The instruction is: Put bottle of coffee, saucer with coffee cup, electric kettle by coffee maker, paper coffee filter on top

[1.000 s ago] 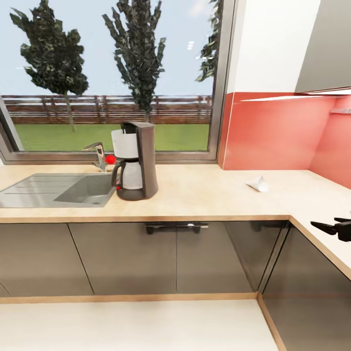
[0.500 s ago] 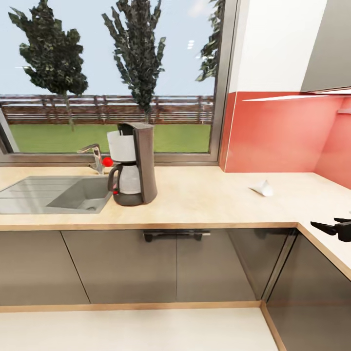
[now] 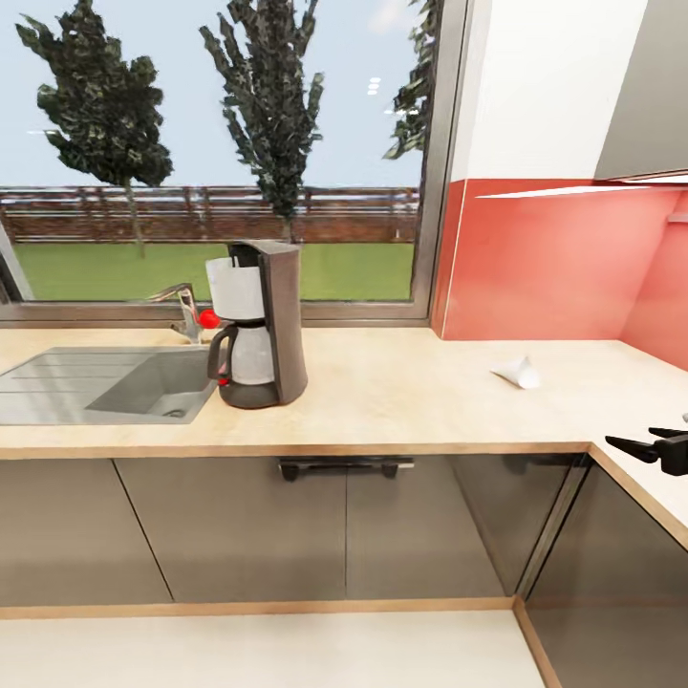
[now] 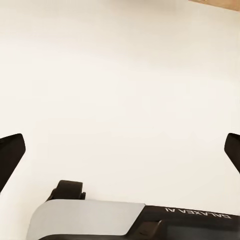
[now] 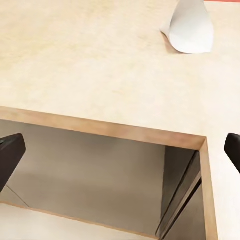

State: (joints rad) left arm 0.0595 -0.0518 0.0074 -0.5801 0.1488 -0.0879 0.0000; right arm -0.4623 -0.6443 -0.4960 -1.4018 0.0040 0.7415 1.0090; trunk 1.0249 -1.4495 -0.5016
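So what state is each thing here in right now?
Black-framed coffee maker with white carafe: upright on the light wood-grain countertop, nothing on top.
White paper cone filter: lying on its side on the countertop.
Right gripper: fingers apart, holding nothing.
Left gripper: fingers apart, holding nothing.

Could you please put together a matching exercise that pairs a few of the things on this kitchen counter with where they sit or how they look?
Things:
1. coffee maker
2. paper coffee filter
3. sink
4. right gripper

Descriptions:
A. lying on the bare countertop near the red wall
B. set into the worktop below the window
C. standing upright just beside the sink
D. black, open, at the counter's corner edge

Pairs: 1-C, 2-A, 3-B, 4-D
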